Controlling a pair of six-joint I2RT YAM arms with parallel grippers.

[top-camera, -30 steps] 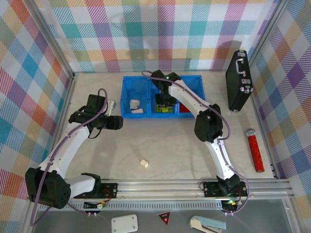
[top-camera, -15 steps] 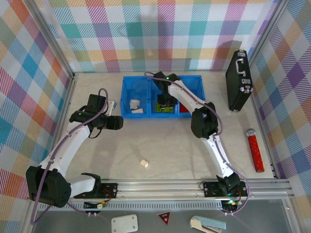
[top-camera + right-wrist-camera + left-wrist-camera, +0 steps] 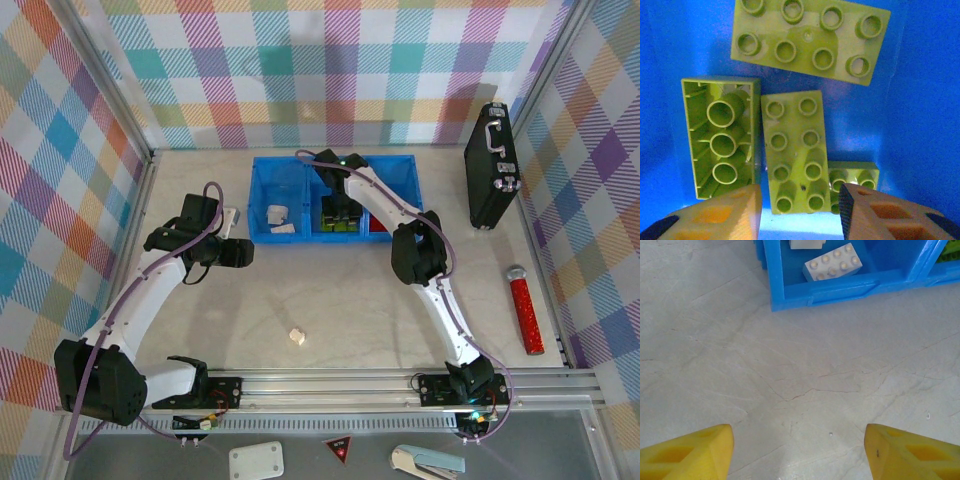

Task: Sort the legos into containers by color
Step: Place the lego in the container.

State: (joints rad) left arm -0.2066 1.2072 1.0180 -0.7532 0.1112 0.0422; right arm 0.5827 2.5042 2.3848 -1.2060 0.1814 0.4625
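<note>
The blue tray (image 3: 260,200) stands at the back centre. Its left compartment holds white legos (image 3: 278,215), the middle one lime green legos (image 3: 345,225), the right one something red (image 3: 380,228). My right gripper (image 3: 340,212) hangs in the middle compartment. In the right wrist view its jaws (image 3: 800,210) stand open either side of a green brick (image 3: 796,150) that lies on the blue floor (image 3: 920,100) among other green bricks (image 3: 810,40). My left gripper (image 3: 799,450) is open over bare table in front of the tray wall (image 3: 825,290), near a white brick (image 3: 833,262). A loose cream brick (image 3: 296,337) lies mid-table.
A black case (image 3: 491,165) lies at the back right. A red glittery cylinder (image 3: 524,308) rests near the right wall. The metal rail (image 3: 400,380) runs along the near edge, and plaid walls close in three sides.
My right gripper's arm has drawn slightly left over the middle compartment. The left arm and the loose cream brick have not moved.
</note>
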